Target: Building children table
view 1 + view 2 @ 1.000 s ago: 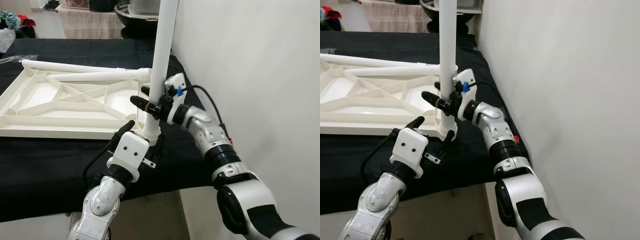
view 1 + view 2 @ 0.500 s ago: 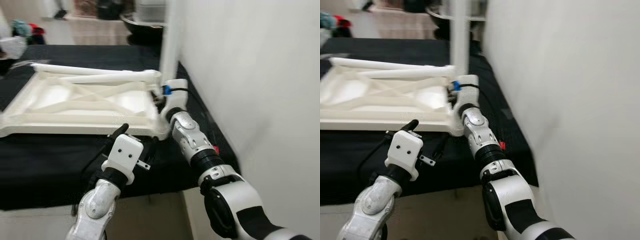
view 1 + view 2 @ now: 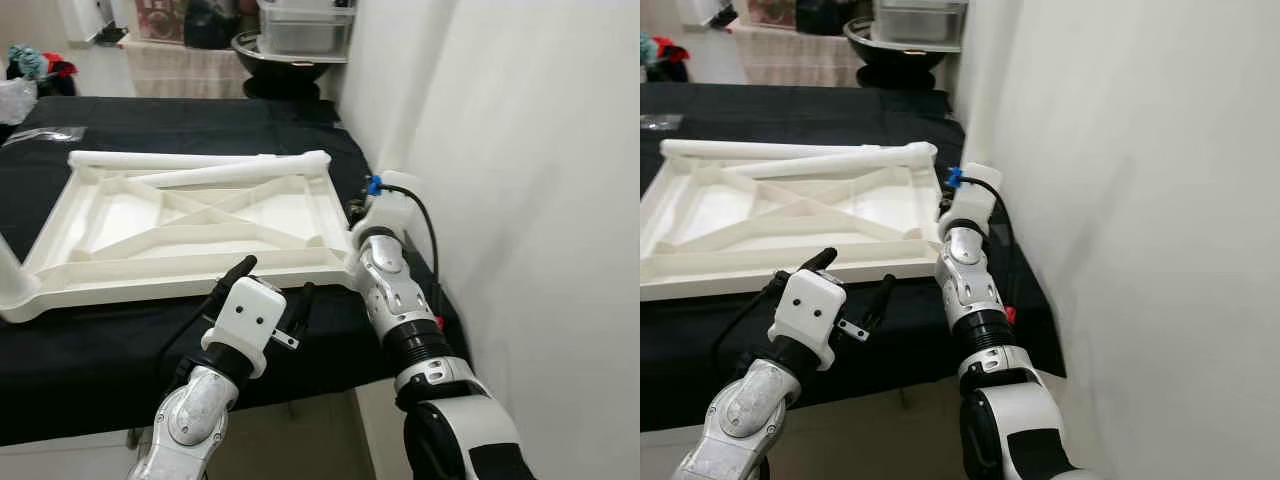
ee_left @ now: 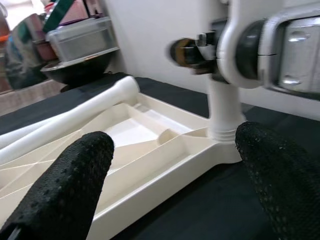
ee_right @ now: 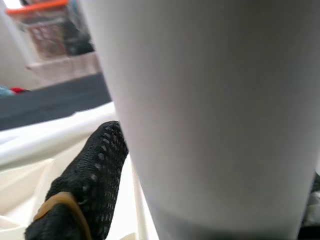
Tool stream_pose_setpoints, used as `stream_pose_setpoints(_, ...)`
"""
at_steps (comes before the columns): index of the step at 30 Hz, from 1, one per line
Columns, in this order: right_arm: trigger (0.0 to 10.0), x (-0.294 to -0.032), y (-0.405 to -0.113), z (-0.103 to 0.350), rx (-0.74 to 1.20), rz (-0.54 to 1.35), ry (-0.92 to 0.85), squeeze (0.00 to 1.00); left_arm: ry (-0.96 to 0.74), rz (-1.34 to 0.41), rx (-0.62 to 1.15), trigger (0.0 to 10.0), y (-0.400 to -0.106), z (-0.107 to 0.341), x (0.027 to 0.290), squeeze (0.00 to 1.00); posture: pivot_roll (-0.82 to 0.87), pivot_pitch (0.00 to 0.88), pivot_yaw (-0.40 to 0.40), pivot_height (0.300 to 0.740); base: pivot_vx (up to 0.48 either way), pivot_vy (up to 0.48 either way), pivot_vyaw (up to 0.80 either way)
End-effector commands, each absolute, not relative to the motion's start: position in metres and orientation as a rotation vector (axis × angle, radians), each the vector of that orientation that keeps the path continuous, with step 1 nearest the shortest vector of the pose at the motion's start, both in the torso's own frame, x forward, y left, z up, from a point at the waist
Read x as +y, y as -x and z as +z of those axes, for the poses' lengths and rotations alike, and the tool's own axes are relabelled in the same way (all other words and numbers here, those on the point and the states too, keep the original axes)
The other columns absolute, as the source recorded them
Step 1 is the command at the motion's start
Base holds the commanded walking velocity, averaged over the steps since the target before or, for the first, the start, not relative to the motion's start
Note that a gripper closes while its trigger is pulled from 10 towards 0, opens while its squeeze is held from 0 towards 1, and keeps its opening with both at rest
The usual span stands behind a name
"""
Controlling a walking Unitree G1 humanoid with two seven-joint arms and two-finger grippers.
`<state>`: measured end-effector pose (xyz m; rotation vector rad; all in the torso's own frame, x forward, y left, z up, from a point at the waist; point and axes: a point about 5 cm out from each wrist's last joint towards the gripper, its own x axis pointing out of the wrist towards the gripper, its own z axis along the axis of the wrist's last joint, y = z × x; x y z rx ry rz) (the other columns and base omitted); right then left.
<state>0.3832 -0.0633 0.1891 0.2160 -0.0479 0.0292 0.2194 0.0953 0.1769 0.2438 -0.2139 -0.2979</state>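
- The white tabletop lies upside down on the black table.
- The leg stands in the tabletop's near corner socket; it should be kept vertical while seated.
- Right hand pinches the leg.
- Left hand hovers spread before that corner.

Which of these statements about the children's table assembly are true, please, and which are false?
1. The tabletop lies underside up on the black cloth. True.
2. The left claw grips a leg. False: it is open and holds nothing, at the tabletop's near edge.
3. Two loose legs lie along the tabletop's far edge. True.
4. The right claw is at the far left corner. False: it holds the upright leg at the near right corner.
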Motion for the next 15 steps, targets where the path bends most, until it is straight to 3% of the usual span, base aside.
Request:
stream_pose_setpoints(1,10.0,-0.037,-0.376,0.201,-0.074,0.25,-0.259,0.0,-0.249,-0.312,-0.204,10.0,-0.22,0.174,0.092,0.0,0.08,0.016,-0.11,0.74,0.0,0.0,0.0)
stream_pose_setpoints(3,10.0,-0.03,-0.373,0.204,-0.072,0.343,-0.281,0.0,-0.249,-0.314,-0.205,10.0,-0.22,0.174,0.092,0.0,0.08,0.022,-0.11,0.74,0.0,0.0,0.0)
stream_pose_setpoints(5,10.0,-0.017,-0.364,0.203,-0.058,0.657,-0.256,0.0,-0.248,-0.315,-0.208,10.0,-0.221,0.174,0.091,0.0,0.07,0.025,-0.111,0.74,0.0,0.0,0.0)
stream_pose_setpoints(13,10.0,-0.033,-0.359,0.202,-0.026,1.038,-0.225,0.0,-0.251,-0.323,-0.222,10.0,-0.221,0.177,0.089,0.0,0.08,0.027,-0.11,0.74,0.0,0.0,0.0)
stream_pose_setpoints(15,10.0,-0.038,-0.364,0.203,-0.04,1.059,-0.176,0.0,-0.251,-0.33,-0.228,10.0,-0.22,0.178,0.089,0.0,0.08,0.025,-0.114,0.74,0.0,0.0,0.0)
